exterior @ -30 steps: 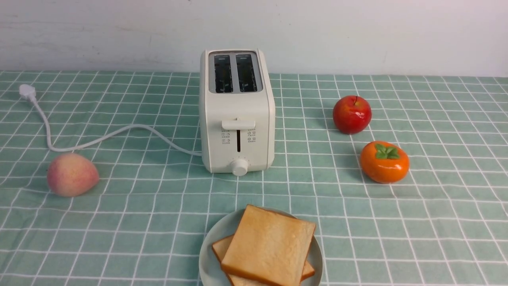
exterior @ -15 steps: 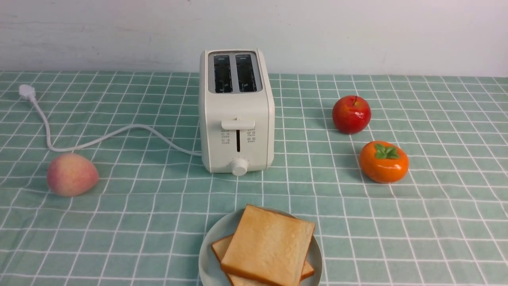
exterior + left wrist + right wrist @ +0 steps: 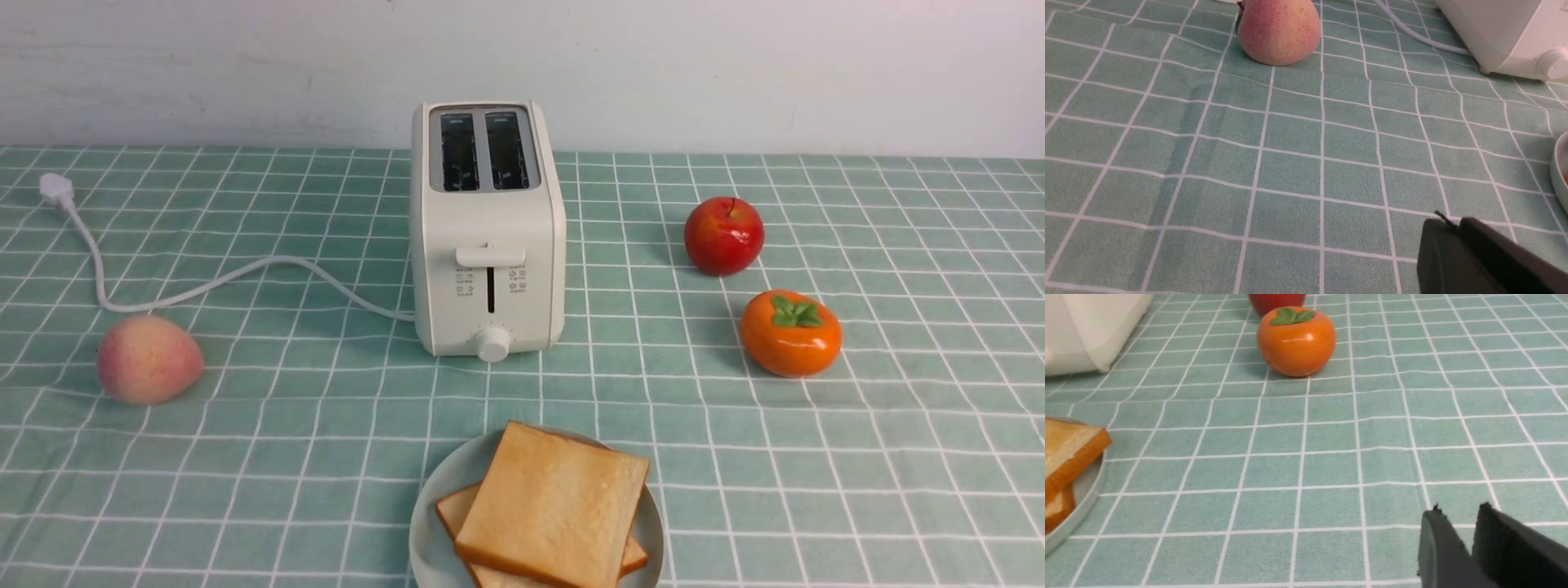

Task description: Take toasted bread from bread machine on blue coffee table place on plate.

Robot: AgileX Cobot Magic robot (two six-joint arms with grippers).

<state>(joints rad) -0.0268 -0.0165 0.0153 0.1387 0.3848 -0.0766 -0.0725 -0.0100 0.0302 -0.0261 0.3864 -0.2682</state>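
Two square slices of toasted bread [image 3: 551, 506] lie stacked flat on the round, pale plate [image 3: 430, 523], pale golden faces up and darker crust showing at the edges, while both slots of the cream-white bread machine [image 3: 487, 245] stand dark and empty, its lever up at the top of its track. By the look of it, the task is at its last step, with the bread delivered and nothing left to lift; any next move would call only for keeping both arms clear of the plate. The left tool [image 3: 1457, 228], seen only in its wrist view, sits low over the grid-patterned fabric of the counter [image 3: 245, 457], its dark pads pressed together and holding nothing; the plate rim lies off to one side of it, the fuzzy pink peach [image 3: 1278, 30] well ahead. The right tool [image 3: 1457, 526] hangs likewise low and empty, a narrow slit between its two pads; the toast sits well off to its side, and a glossy orange persimmon [image 3: 1296, 341] ahead with a red apple [image 3: 1276, 302] behind that.
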